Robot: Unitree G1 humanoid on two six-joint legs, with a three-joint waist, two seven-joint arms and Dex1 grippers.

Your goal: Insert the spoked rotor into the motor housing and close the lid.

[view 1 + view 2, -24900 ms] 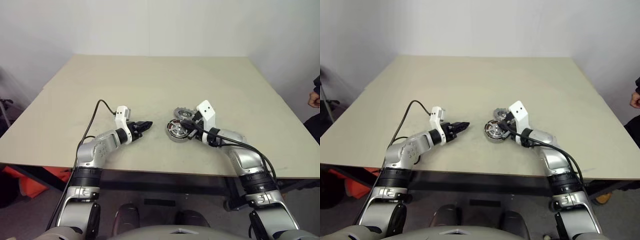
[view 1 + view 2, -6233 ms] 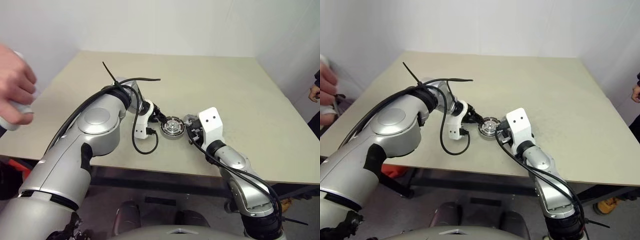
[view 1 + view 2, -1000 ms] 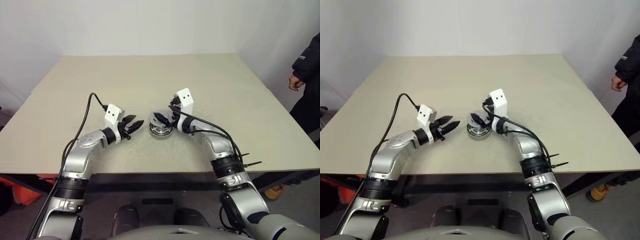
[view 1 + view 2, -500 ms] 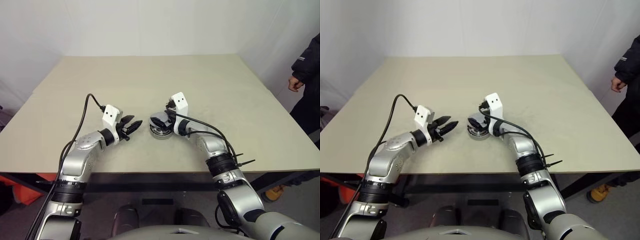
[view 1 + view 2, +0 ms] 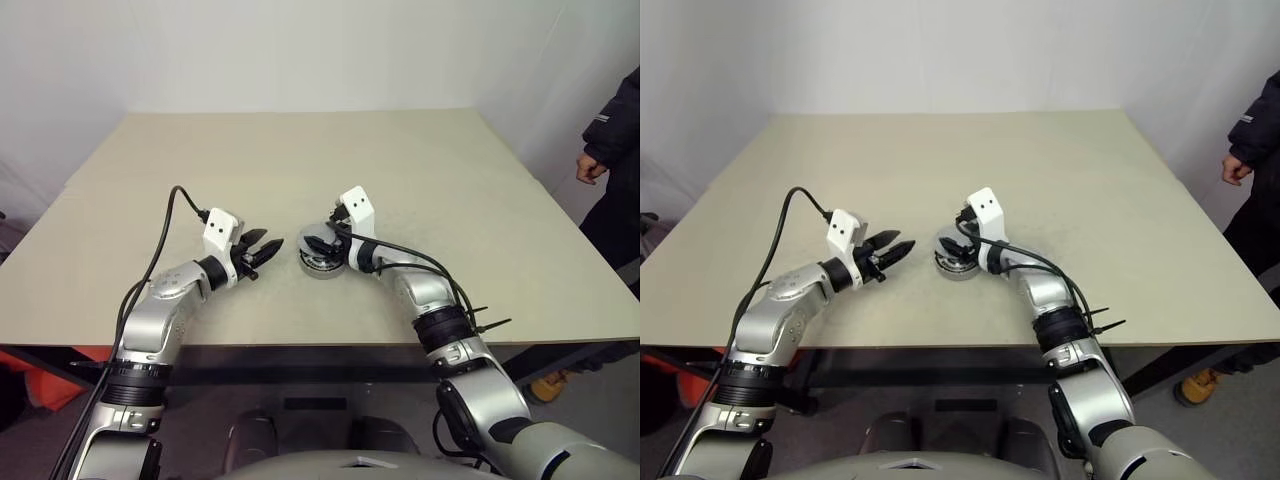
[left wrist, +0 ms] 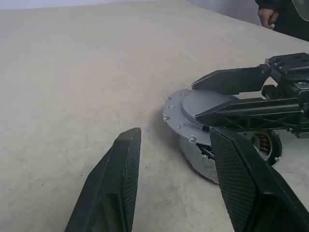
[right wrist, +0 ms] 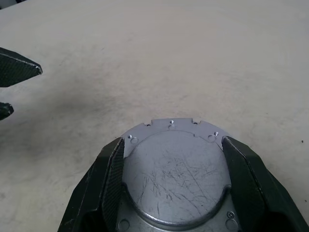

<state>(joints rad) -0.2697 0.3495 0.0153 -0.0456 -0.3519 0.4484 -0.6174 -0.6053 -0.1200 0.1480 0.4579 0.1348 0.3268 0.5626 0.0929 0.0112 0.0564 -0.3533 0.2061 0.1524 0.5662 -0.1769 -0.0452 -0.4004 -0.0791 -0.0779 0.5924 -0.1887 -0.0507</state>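
lid (image 7: 175, 164) between right gripper (image 7: 173, 159) fingers, seemingly atop motor housing (image 6: 227, 154)

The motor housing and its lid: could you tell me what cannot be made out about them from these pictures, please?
- The rotor: whether it sits inside the housing cannot be told; the lid covers part of the top in both wrist views.
- Lid seating: in the left wrist view the right gripper crosses the lid's far side, so whether it touches the housing there is unclear.
- Head views: the housing is too small for detail, partly behind the right gripper.
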